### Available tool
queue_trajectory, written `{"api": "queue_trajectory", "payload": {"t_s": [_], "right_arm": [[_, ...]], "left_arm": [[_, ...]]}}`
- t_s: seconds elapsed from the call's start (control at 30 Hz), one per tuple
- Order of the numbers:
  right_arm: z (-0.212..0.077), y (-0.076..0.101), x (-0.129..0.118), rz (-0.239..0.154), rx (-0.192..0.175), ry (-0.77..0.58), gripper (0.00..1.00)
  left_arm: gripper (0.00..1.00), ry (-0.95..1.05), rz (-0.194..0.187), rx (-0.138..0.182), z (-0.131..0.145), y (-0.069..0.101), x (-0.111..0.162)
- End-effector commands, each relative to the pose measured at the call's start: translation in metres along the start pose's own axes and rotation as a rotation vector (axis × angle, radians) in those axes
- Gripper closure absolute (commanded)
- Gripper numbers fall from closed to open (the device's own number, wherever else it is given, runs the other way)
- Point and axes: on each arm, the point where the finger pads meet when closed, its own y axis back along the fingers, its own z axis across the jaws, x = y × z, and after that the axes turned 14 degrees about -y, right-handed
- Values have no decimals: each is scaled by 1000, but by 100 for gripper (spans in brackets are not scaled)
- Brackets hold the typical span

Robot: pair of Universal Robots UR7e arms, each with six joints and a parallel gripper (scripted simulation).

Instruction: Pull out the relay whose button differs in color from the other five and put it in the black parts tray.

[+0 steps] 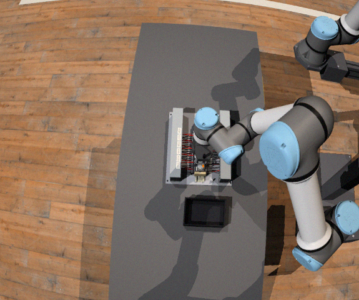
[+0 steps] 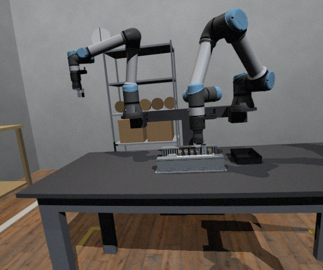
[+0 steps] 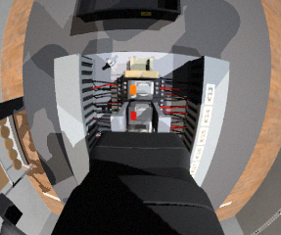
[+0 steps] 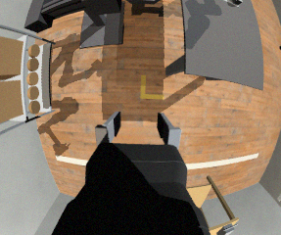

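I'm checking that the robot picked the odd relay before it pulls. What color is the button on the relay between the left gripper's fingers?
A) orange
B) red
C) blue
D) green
B: the left wrist view shows a red button on the relay between the left gripper's fingers, while the neighboring relay has an orange one.

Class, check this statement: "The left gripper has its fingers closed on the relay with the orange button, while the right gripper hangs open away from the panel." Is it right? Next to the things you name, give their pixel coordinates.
Not quite: the left gripper [image 3: 140, 110] is closed on the relay with the red button [image 3: 133, 116], as the left wrist view shows. The rest stands: the right gripper [image 2: 80, 93] [image 4: 139, 119] hangs open away from the relay panel [image 1: 190, 183] [image 2: 190, 163] [image 3: 71, 117].
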Motion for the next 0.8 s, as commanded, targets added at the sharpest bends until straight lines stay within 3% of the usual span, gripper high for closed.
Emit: {"api": "queue_trajectory", "payload": {"t_s": [0.0, 0.77], "right_arm": [[0, 0, 0, -1, -1, 0, 0], [0, 0, 0, -1, -1, 0, 0]], "left_arm": [[100, 0, -3, 5, 1, 1, 0], [100, 0, -10, 34, 2, 1, 0]]}}
